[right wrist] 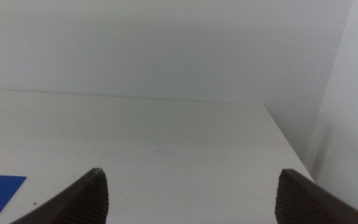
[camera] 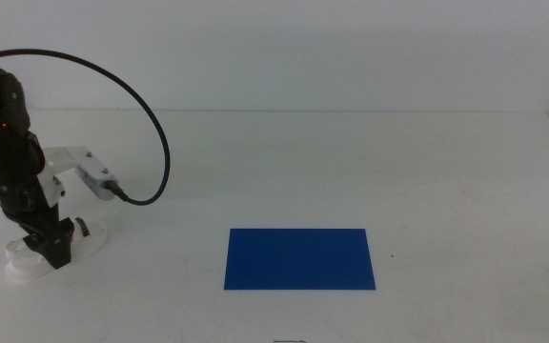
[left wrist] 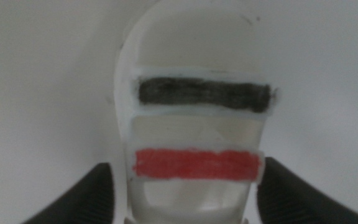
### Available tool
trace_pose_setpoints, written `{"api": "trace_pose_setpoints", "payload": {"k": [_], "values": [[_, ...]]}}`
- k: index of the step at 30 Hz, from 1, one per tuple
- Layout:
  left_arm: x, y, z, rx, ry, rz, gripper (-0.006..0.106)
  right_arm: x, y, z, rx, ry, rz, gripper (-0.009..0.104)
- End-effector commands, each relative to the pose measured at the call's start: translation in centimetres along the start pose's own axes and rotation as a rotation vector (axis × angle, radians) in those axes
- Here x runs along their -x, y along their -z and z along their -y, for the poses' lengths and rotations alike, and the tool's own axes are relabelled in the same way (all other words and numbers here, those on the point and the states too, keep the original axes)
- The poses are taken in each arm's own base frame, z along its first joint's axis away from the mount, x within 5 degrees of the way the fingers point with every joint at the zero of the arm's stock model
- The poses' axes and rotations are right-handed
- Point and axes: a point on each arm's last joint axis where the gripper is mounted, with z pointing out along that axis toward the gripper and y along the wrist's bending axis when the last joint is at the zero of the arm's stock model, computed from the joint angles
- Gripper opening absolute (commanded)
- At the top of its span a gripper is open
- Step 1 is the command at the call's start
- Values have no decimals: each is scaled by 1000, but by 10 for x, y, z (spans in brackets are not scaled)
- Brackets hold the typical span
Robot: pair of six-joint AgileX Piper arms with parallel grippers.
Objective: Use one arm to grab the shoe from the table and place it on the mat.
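So the left pincer (camera: 53, 250) is down low at the left side of the bench (camera: 351, 162), spread wide with a jaw on each side of the shoe (left wrist: 194, 137), level with the red strap (left wrist: 196, 164). Makes sense, straddling the sole gives both jaws flat sides to squeeze. It isn't pinching yet as far as I can tell. The mat (camera: 299, 258) lies well apart to the right, bare. The right pincer (right wrist: 191, 193) hangs spread over the bench's far right, holding nothing
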Motion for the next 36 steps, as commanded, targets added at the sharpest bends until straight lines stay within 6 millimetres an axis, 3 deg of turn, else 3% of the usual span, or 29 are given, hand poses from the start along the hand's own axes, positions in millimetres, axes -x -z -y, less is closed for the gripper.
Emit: {"api": "trace_pose_setpoints", "payload": {"k": [1, 7, 10, 18, 25, 32, 36], "values": [[2, 20, 0, 45, 2, 29, 63, 14, 3, 1, -8, 13, 113, 94], [6, 29, 2, 25, 73, 16, 14, 14, 3, 1, -8, 13, 113, 94], [21, 44, 18, -1, 101, -7, 3, 14, 3, 1, -8, 13, 113, 94], [101, 62, 96, 14, -25, 0, 2, 14, 3, 1, -8, 13, 113, 94], [169, 68, 192, 38, -106, 56, 2, 14, 3, 1, -8, 13, 113, 94], [201, 52, 253, -26, -161, 69, 2, 14, 3, 1, -8, 13, 113, 94], [209, 55, 265, -1, -121, 100, 2, 14, 3, 1, -8, 13, 113, 94]]}}
